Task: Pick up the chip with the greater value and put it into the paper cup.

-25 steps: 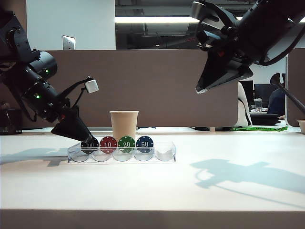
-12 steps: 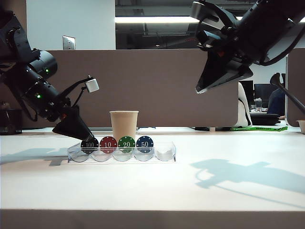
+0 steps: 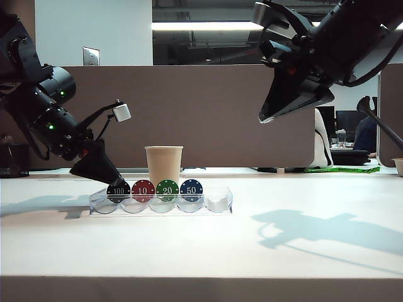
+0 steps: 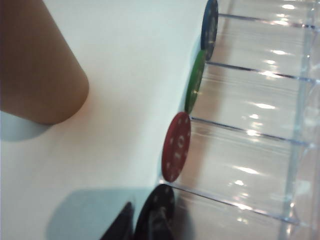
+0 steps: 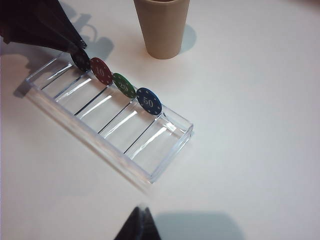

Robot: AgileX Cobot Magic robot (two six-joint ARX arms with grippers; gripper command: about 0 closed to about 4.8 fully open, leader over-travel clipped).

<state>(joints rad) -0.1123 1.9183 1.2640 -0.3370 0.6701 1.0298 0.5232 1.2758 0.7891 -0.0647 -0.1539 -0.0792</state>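
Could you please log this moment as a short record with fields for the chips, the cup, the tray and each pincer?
target chip: black 100 chip, upright at the left end of the row
other chips: red 10, green 20, blue 50
tray: clear slotted tray on the white table; rightmost slot empty
paper cup: paper cup, upright behind the tray
left pincer: left pincer down at the 100 chip, fingers either side of it; firm grip unconfirmed
right pincer: right pincer raised on the right, away from the tray

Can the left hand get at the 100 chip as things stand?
Probably yes: the left hand is already down at the black 100 chip, fingertips either side of it, nothing between. The right hand hangs high, clear.
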